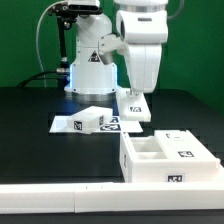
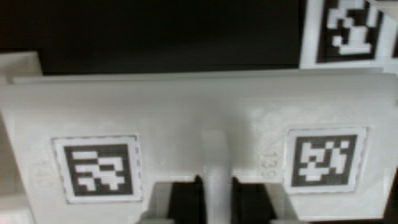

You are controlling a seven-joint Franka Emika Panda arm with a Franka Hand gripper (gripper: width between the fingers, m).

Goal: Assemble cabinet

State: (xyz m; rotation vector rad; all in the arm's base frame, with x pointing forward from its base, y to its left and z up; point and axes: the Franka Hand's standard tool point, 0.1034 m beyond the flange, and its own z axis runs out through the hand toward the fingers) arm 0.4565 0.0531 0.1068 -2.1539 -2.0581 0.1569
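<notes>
We see tool [image 1: 131,93] shut, fingers [image 2: 178,206] close together. Flat panel [image 1: 136,104] is held above worktop [image 1: 30,150] between fingers, tags up. Panel long side runs same way as line from finger to finger. Cabinet box [image 1: 165,158] sits near, open side up

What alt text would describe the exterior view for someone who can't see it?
A white robot arm holds a tagged white panel above a black table. The marker board lies on the exterior view's left; an open white box body and long rail sit nearer the camera.
</notes>
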